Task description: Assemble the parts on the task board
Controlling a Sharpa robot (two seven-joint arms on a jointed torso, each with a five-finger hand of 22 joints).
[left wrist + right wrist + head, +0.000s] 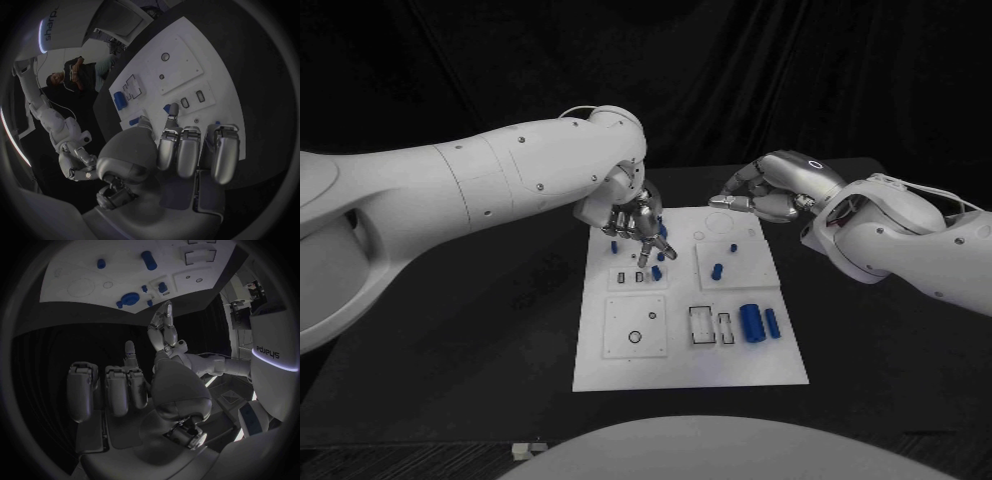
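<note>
Left hand (635,215) over far-left part of white flat plastic task board (678,365) on black desk (459,330); fingers pointing down twd small blue plastic parts (656,272) just under/beside fingertips; can't tell if it pinches one, tips blocked in head view; left wrist view shows fingers (187,150) loosely curled, a blue piece (170,107) just past tips, contact unclear. Right hand (764,193) at board's far-right edge, fingers curled in, holding nothing visible; well apart from parts. Larger blue cylinder (751,323) lies nearer robot than both hands, long axis running near-to-far, beside rectangular slots (714,327). Left hand nearer the small pegs; likely next: grasp/seat peg straight below it. Writing: "sharpa" on arm (50,27), upside down in right wrist view (267,348).
</note>
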